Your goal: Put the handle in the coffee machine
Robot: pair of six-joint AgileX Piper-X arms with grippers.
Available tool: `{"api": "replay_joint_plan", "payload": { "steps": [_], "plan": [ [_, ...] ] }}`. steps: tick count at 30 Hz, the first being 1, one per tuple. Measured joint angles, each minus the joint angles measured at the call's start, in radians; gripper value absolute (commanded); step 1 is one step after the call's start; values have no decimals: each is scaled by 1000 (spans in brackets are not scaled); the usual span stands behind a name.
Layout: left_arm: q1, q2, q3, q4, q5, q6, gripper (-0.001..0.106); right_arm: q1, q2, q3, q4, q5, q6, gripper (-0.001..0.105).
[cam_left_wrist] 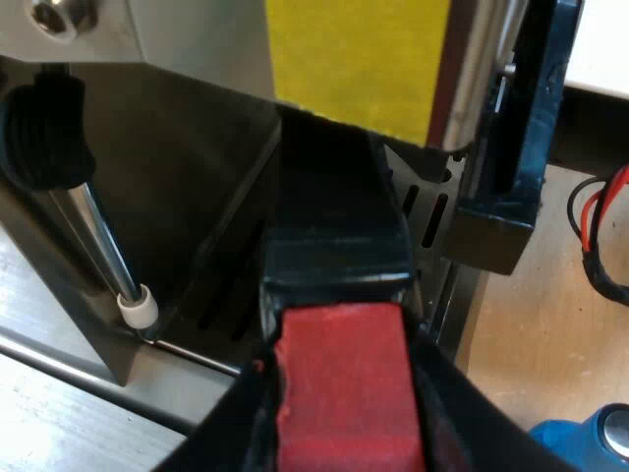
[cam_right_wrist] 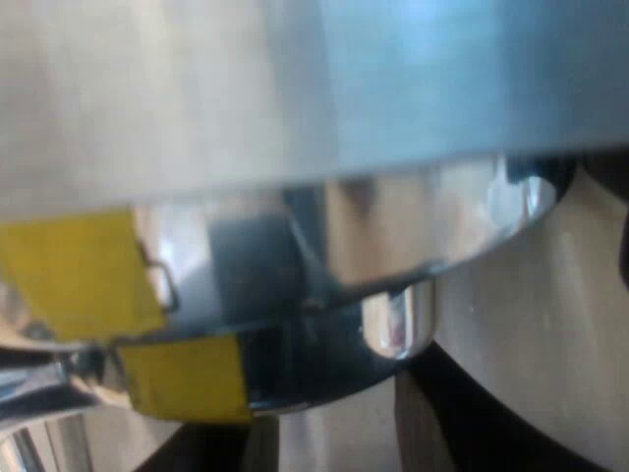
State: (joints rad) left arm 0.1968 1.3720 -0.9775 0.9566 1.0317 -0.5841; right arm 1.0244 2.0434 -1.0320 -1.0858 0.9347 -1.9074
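Left hand [cam_left_wrist: 339, 433]: clamped on the handle [cam_left_wrist: 334, 236]. One black finger lies against each side of the red end [cam_left_wrist: 344, 383]. The hand is level with the handle and aimed straight at the front of the espresso machine [cam_left_wrist: 197, 39].

Handle: the dark shaft runs from the red end away from the hand. Its far end passes beneath the metal head, which carries a patch of yellow tape [cam_left_wrist: 354, 59]. The joint between handle and head is hidden, so I cannot tell whether the handle is locked in. The shaft sits above the slotted drip tray [cam_left_wrist: 231, 315].

Other items at the machine's front: a steam wand [cam_left_wrist: 103, 246] with a black grip and a white tip hangs beside the handle, apart from it. A blue tamper [cam_left_wrist: 580, 442] stands on the light worktop [cam_left_wrist: 531, 324] beside the machine, well apart from the handle.

Right hand [cam_right_wrist: 334, 447]: held very close under the machine's polished metal, facing the rounded chrome rim [cam_right_wrist: 393, 295]. I cannot tell whether this hand is apart or together, and nothing shows in its grasp.
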Motion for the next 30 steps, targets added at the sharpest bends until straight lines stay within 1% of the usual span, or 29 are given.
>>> {"api": "replay_joint_plan", "payload": {
  "steps": [5,6,7,8,10,11,12,13,15,16,19,23,24,27,30],
  "plan": [
    [0,0,0,0,0,0,0,0,0,-2,-1,1,0,32],
    [0,0,0,0,0,0,2,0,0,-7,-1,7,-4,32],
    [0,0,0,0,0,2,6,0,0,-10,3,12,-7,32],
    [0,0,0,0,0,3,8,0,0,-12,5,15,-7,32],
    [0,0,0,-3,0,7,27,0,3,-19,12,23,-9,32],
    [0,0,0,-4,0,9,32,0,4,-20,12,25,-12,32],
    [0,0,0,-5,0,13,41,2,7,-23,12,27,-18,32],
    [0,0,0,2,25,20,50,2,6,-26,12,27,-23,32],
    [6,-1,6,19,61,24,59,2,6,-27,20,27,-23,32],
    [7,-3,9,25,80,23,62,2,6,-27,21,27,-27,32],
    [7,-3,11,32,105,23,62,2,6,-27,21,18,-39,32],
    [6,-3,11,33,170,23,62,4,6,-27,27,18,-49,32],
    [3,-3,9,30,207,29,62,4,2,-27,27,25,-49,32],
    [-6,-18,4,23,231,36,62,4,-2,-27,32,29,-51,32],
    [-6,-18,4,23,231,38,62,4,-4,-27,33,29,-51,32]
  ]
}}
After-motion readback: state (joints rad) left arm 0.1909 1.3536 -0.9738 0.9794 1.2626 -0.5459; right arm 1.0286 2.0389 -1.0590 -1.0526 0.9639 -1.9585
